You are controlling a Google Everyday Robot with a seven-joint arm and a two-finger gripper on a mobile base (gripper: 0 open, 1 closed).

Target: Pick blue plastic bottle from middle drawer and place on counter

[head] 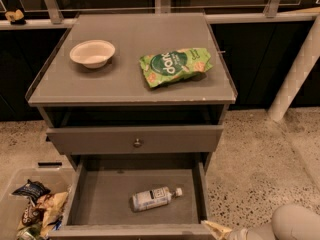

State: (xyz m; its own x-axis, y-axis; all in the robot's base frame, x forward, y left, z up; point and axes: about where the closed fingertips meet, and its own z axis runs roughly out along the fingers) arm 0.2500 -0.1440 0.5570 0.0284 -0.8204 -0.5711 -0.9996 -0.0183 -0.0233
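The gripper (219, 229) is seen only as a pale tip at the bottom edge, just beside the front right corner of the middle drawer (100, 200). Most of it is cut off by the frame, so whether it is spread or pressed together cannot be told. Nothing is seen held, and contact with the drawer corner cannot be judged. A rounded grey part of the arm (296, 223) is cut off at the bottom right corner.

The blue plastic bottle (151, 198) is laid on its side on the drawer floor, right of centre and apart from all walls. Its long axis runs roughly left to right, with the white cap pointed right and slightly toward the back. The label print is not readable.

The counter (125, 81) is occupied by a white bowl (92, 53) at left and a green snack bag (175, 66) at right, well apart. The upper drawer front (100, 140) with its knob (136, 143) is shown closed. A bin (15, 204) of wrappers is partly cut off at the lower left.
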